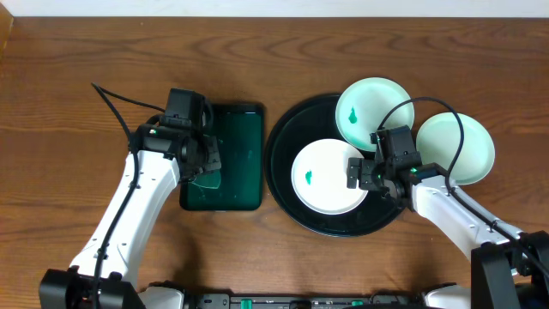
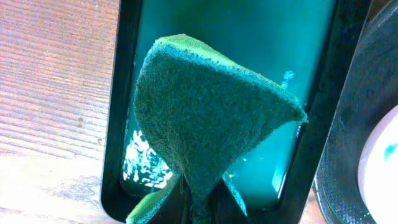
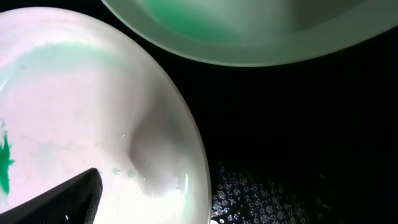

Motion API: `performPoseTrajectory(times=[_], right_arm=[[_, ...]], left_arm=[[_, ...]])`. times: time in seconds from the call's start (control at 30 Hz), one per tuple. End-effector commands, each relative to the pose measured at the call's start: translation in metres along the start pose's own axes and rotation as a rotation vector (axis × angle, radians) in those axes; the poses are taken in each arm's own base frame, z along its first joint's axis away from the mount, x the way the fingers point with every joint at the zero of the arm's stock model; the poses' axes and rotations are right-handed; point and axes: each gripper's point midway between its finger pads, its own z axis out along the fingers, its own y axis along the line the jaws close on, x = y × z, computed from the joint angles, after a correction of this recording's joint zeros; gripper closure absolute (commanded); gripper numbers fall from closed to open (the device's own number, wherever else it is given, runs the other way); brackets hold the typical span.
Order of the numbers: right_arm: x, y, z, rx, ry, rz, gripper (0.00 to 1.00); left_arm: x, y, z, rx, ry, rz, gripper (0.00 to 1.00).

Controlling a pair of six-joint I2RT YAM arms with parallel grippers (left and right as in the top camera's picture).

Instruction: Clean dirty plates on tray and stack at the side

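A white plate with a green smear lies in the round black tray. A second smeared plate rests tilted on the tray's far right rim. The third plate sits on the table, right of the tray. My right gripper is open, astride the near plate's right rim. One finger is over the plate; the other is lost against the black tray. My left gripper is shut on a green cloth, held over the dark green rectangular tray.
The green rectangular tray stands just left of the black tray, nearly touching it. Its bottom is wet and glistening. Bare wooden table lies to the left and along the front.
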Motion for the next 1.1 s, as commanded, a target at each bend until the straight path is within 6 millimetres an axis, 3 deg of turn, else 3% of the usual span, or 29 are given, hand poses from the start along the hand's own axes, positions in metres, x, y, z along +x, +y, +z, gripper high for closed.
performPoseTrajectory(times=[0.0, 1.07], right_arm=[[-0.007, 0.003, -0.004, -0.011, -0.02, 0.002, 0.01], [-0.007, 0.003, -0.004, -0.011, -0.02, 0.002, 0.01]], left_arm=[[-0.008, -0.002, -0.005, 0.002, -0.019, -0.038, 0.93], [0.002, -0.005, -0.005, 0.021, 0.025, -0.038, 0.93]])
